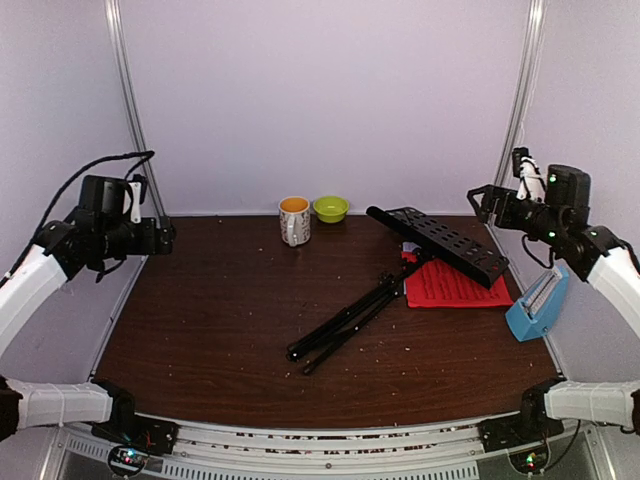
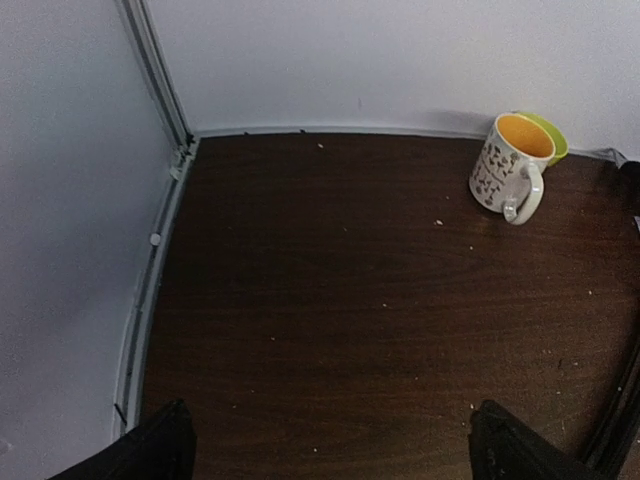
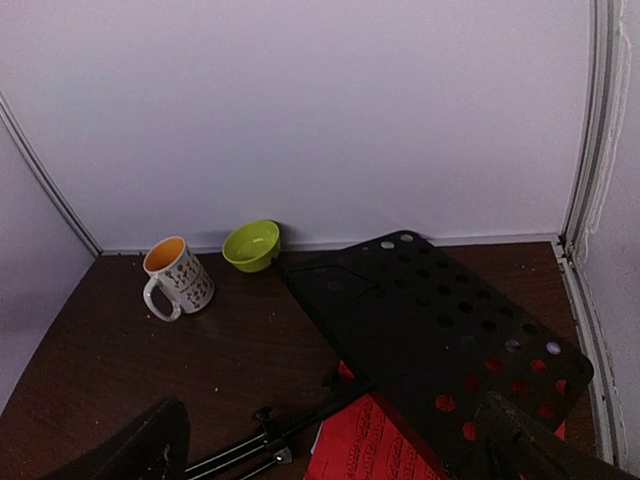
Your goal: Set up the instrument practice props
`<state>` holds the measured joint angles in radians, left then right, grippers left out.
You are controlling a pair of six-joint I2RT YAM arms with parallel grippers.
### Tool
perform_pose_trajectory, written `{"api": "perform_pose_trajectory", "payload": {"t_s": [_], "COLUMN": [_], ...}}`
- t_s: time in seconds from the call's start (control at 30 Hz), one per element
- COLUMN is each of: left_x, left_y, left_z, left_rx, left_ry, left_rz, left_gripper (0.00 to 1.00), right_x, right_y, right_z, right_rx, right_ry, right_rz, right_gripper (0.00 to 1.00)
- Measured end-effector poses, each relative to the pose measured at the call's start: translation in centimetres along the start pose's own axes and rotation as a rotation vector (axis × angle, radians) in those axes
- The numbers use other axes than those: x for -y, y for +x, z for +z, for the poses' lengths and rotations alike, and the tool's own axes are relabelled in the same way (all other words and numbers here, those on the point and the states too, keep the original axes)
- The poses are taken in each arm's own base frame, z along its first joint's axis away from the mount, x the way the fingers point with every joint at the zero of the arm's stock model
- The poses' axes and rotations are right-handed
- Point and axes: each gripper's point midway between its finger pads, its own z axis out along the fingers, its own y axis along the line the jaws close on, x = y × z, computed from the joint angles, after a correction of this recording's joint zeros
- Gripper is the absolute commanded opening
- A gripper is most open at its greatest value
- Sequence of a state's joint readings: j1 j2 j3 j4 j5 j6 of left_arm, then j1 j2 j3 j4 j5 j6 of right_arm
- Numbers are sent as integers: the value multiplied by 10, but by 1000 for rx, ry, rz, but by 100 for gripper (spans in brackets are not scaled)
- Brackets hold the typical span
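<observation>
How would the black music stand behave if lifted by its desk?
Probably awkward: the perforated desk looks rigid metal, but the long folded legs trail off to one side, so it would likely tilt. Hinged legs may swing open.

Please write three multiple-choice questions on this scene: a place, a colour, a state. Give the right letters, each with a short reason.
1. Where is the small green bowl? A) beside the white mug with orange inside, by the back wall; B) inside that mug; C) at the near edge.
2. What colour is the sheet-music page partly under the perforated black metal desk? A) blue; B) yellow; C) red.
3. How is the black folding tripod music stand? A) upright, legs spread; B) lying on the brown table, legs folded; C) leaning on the wall.
1 A: they stand side by side there. 2 C: red shows through the holes. 3 B: its legs lie flat together.
</observation>
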<state>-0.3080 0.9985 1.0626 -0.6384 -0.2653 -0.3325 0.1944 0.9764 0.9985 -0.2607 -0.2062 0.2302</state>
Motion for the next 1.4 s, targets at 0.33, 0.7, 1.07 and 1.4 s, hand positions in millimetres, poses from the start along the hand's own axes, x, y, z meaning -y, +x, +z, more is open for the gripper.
{"api": "perform_pose_trajectory", "payload": {"t_s": [0.33,0.7,1.07,1.4], "left_x": [65,108,131,137], "left_y": [46,55,40,40], "left_z": [65,63,50,53], "left_rx": [-129,-87,-22,-15], "left_ry": [291,559,704,737], "left_rz": [-3,-16,-15,-22], "left_gripper": [98,98,98,98], "right_x": [7,7,11,19], "right_y": [41,99,130,177], "right_z": [91,145,185,195], "right_rx": [-294,-585,-770,-926], "right_ry": [-31,-117,-170,-205], "right_rz": [-53,-178,-297,-302], "right_gripper": [100,98,79,60]}}
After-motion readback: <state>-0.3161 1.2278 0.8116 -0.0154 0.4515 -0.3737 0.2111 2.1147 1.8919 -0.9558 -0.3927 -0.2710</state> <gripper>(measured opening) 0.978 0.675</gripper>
